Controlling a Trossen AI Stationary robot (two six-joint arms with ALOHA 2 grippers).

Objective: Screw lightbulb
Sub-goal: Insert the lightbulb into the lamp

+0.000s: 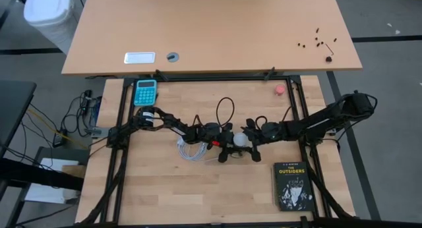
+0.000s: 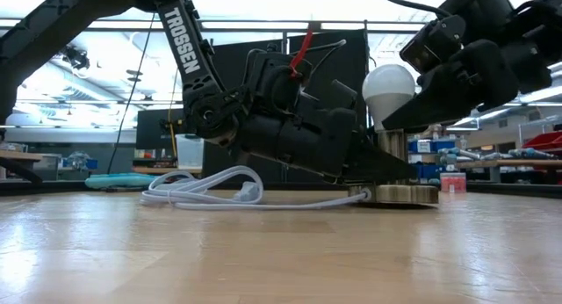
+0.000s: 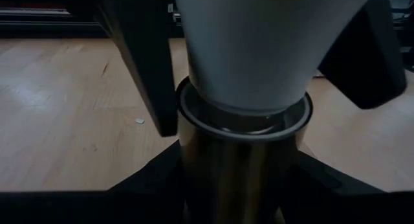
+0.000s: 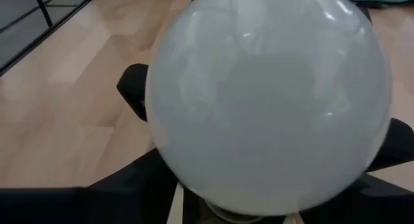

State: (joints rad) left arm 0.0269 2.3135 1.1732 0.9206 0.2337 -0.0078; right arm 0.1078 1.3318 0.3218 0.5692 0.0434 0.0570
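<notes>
Bench [image 1: 198, 188] was light wood, framed by a black rail, both arms meeting at its middle. Left arm reached in from the left, its gripper [image 1: 221, 137] low over the bench; right arm came from the right, its gripper [image 1: 254, 134] facing the left one. Black book [image 1: 291, 185] lay flat on the bench, well apart from both sets of fingers, on the right arm's side. White coiled cord [image 1: 191, 149] lay just beside the left fingers, running to the socket. Teal calculator [image 1: 146, 91] sat at the far left part of the bench, well apart from the fingers. Socket [image 2: 399, 191], a silvery disc with an upright metal collar, rested on the bench between the two grippers. Left fingers [image 3: 139, 68] stood on either side of the socket collar, close against it; whether they squeezed it, cannot tell. Lightbulb [image 2: 388, 89] stood upright with its base down in the socket collar, directly between the two grippers. Right fingers [image 4: 132, 88] flanked the bulb's lower part, dark tips showing on both sides of the globe; contact hidden by the globe, so open or clamped cannot tell. Small pink-red round object [image 1: 280, 89] sat near the far rail, well apart from the fingers
</notes>
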